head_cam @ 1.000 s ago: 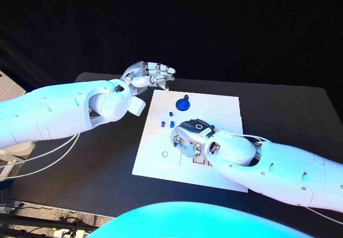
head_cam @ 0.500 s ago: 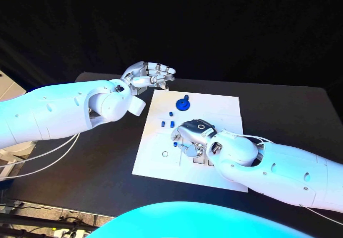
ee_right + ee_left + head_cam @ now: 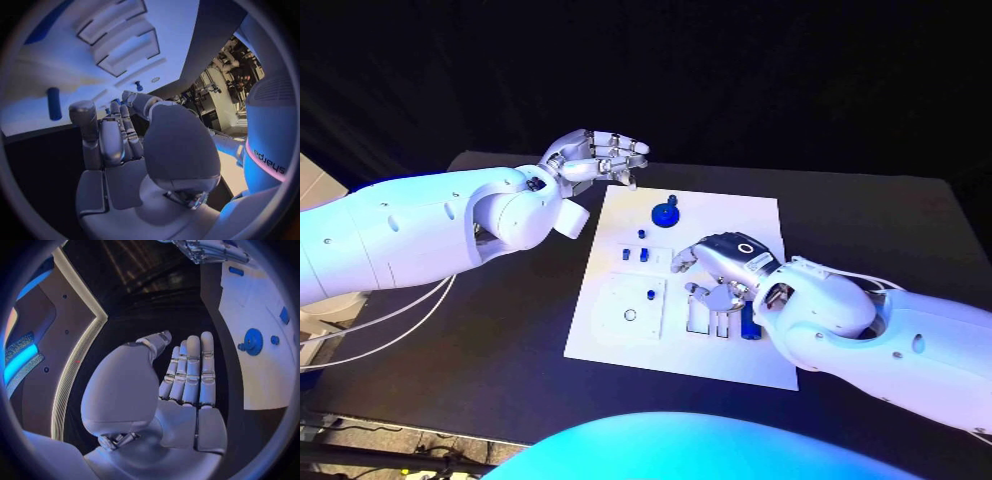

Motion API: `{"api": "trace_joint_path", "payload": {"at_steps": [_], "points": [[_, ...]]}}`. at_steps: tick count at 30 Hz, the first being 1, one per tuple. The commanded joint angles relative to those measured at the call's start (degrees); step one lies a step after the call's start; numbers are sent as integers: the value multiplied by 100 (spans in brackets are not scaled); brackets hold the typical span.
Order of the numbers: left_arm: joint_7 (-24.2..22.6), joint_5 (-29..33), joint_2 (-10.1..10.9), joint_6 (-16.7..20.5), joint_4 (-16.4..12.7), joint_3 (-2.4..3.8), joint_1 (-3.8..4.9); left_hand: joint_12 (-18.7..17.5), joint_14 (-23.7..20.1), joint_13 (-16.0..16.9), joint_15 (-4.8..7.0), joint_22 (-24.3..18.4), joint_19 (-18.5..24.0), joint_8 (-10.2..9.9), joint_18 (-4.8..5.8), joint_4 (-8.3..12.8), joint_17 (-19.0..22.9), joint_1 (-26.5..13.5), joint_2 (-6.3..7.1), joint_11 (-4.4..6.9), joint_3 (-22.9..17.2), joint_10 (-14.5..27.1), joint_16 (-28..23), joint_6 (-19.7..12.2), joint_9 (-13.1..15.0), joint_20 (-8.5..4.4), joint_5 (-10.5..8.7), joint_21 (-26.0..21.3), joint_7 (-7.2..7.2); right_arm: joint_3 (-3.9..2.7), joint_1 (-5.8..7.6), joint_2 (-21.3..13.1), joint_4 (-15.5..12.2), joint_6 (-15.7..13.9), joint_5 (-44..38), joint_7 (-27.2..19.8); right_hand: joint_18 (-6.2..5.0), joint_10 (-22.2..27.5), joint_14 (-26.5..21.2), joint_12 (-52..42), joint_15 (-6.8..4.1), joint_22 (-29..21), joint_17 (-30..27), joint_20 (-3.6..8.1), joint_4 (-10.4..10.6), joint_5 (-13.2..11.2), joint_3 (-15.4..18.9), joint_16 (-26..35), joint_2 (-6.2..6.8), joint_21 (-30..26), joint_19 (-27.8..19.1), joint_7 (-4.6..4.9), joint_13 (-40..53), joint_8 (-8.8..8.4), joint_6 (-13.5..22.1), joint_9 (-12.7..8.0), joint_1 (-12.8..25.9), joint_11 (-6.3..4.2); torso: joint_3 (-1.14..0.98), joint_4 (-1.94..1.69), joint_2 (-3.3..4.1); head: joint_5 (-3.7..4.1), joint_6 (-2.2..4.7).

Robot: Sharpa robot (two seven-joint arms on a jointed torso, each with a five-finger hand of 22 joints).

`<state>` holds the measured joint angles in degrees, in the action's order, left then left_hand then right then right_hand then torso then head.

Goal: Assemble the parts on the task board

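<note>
The white task board [image 3: 733,215] lies mid-table. A round blue part [image 3: 665,212] sits near its far edge, with three small blue pegs [image 3: 643,233] just in front of it. Another small blue peg [image 3: 653,295] stands in a square recess. My right hand [image 3: 723,268] hovers over the board's middle by the narrow slots [image 3: 119,35], fingers loosely bent and holding nothing. A blue cylinder [image 3: 54,103] lies on the board just off its fingertips [image 3: 83,112]. My left hand [image 3: 597,157] hangs beyond the board's far left corner, its fingers [image 3: 190,370] straight, with nothing in it.
The black table [image 3: 488,330] surrounds the board, with bare room to its left and behind it. My left forearm [image 3: 430,235] reaches over the table's left side. My right forearm [image 3: 877,335] crosses the board's right edge.
My right hand has slid to the right across the board, uncovering the small blue peg in the square recess. My left hand has stayed in place.
</note>
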<state>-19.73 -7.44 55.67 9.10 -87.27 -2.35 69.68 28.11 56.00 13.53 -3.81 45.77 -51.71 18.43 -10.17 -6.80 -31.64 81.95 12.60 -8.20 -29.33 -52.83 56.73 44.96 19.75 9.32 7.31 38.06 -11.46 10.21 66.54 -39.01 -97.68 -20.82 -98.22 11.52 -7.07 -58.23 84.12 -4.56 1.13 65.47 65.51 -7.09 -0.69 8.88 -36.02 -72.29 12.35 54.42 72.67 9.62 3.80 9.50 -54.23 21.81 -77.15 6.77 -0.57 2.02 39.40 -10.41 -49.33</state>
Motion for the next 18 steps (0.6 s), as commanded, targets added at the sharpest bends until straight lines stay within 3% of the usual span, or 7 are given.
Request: {"api": "trace_joint_path", "payload": {"at_steps": [1, 6, 8, 18], "points": [[-22, 30, -1, -121, -13, 5, 3, -2, -9, -8, -39, -8, -27, 14, -24, 3, 6, 25, -23, -8, 26, 42, -19, -51, -6, 22, 10, -36, -89, -30, 165, -282, -152, 177, 382, -243, -43, -38, 96, -45, 30, 9, -8, 0, 35, 38, 89, -5, 65, 14, 63, -3, 3, -36, 26, -3, 72, -16, 8, 17, -7, 34, 39], [-25, 30, -2, -129, -8, 4, 2, 0, -10, -8, -39, -10, -27, 17, -24, 2, 6, 23, -20, -8, 30, 43, -20, -53, -6, 23, 9, -39, -88, -53, 365, -631, -146, 445, 517, -378, -41, 29, 91, -76, 24, -1, -32, 1, 98, 117, 310, -23, 139, -18, 72, -34, -3, -53, 45, -1, 148, -29, 10, 30, -25, 62, 63], [-27, 30, -8, -137, -5, 4, 2, 0, -10, -8, -39, -10, -27, 17, -24, 2, 6, 23, -20, -8, 30, 43, -20, -53, -6, 23, 9, -39, -88, -58, 415, -705, -23, 517, 628, -425, -41, 45, 90, -84, 23, -4, -38, 2, 110, 127, 356, -27, 131, -26, 76, -37, -3, -39, 14, 6, 141, -31, 8, 40, -35, 67, 67], [-37, 30, -26, -173, 1, 3, 0, 2, -12, -9, -40, -12, -26, 20, -23, -1, 6, 20, -18, -9, 36, 45, -22, -55, -6, 24, 8, -43, -88, -55, 426, -615, 396, 579, 701, -458, -41, 123, 91, -112, 28, -22, -43, 0, 123, 113, 526, -56, 139, -67, 84, -68, -2, -100, 111, -15, 82, -24, 4, 38, -33, 79, 88]]}}
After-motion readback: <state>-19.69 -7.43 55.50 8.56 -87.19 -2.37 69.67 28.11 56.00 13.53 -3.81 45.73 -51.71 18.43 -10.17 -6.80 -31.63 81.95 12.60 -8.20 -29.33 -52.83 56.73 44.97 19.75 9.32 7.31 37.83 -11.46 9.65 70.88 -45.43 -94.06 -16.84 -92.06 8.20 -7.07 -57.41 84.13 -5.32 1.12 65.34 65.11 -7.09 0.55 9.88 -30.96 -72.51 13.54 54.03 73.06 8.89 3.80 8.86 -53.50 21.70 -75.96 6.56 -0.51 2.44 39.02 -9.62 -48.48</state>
